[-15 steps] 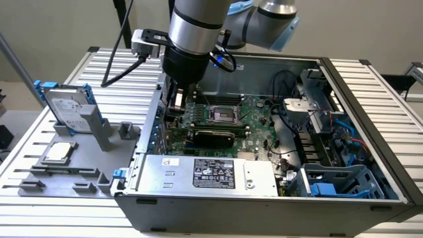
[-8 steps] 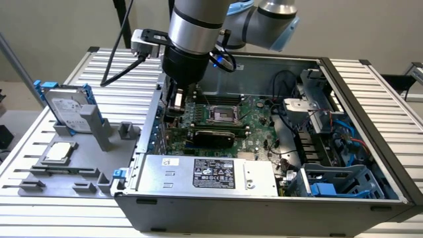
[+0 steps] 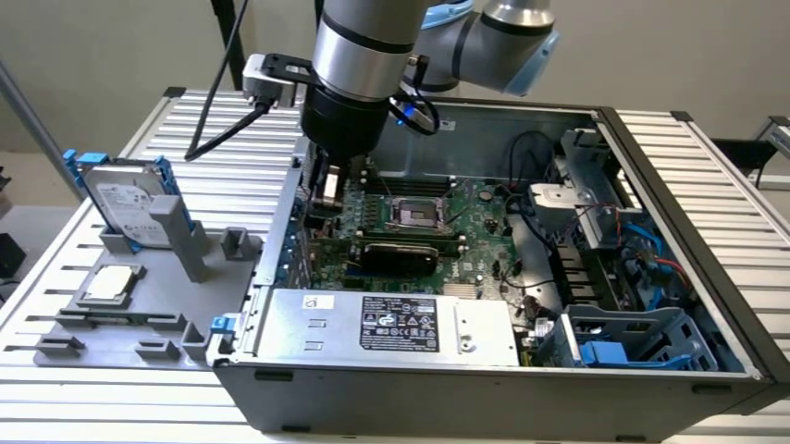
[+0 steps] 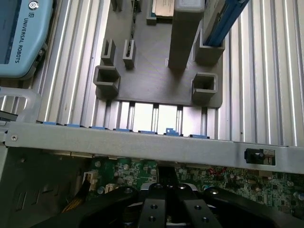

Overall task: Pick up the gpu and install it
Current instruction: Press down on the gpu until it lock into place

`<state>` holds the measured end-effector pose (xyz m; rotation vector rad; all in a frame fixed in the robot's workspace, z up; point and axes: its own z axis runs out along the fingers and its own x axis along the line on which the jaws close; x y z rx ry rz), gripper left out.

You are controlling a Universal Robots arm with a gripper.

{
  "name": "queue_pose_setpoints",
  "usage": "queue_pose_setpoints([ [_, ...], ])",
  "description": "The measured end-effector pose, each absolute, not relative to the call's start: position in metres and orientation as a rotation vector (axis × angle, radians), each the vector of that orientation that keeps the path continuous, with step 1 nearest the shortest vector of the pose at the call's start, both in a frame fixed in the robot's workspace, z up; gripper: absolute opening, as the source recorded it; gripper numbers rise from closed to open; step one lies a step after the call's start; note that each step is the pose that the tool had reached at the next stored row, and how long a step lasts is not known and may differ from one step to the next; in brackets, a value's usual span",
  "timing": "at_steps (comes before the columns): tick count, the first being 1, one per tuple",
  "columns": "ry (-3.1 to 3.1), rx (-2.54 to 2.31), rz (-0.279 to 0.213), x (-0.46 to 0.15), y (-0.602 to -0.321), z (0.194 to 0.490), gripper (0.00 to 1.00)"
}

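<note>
The gpu (image 3: 398, 252) lies low in the exterior view's centre on the motherboard (image 3: 475, 208), its long axis running left-right, black cooler showing. The gripper (image 3: 331, 199) hangs above-left of it inside the computer case (image 3: 494, 388), its claw closed and empty. Left, a hard drive (image 3: 124, 199) stands upright in a grey fixture (image 3: 148, 305).

My black gripper (image 4: 166, 209) hangs over the green motherboard (image 4: 228, 178) inside the case, just within the grey sheet-metal case wall (image 4: 142, 140). Past that wall, a flat grey plastic fixture plate (image 4: 156, 76) lies on the ribbed aluminium table (image 4: 266, 71), carrying square grey holder blocks (image 4: 107, 80) and a tall grey post (image 4: 185, 33) beside a blue-railed part (image 4: 223, 23).
</note>
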<state>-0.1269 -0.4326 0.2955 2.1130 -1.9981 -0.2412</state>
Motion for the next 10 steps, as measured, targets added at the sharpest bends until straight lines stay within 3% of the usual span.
queue_pose_setpoints([
  [10, -2.013, 2.089, -0.239, -0.1266, -0.4326, 0.2954, 0.11],
])
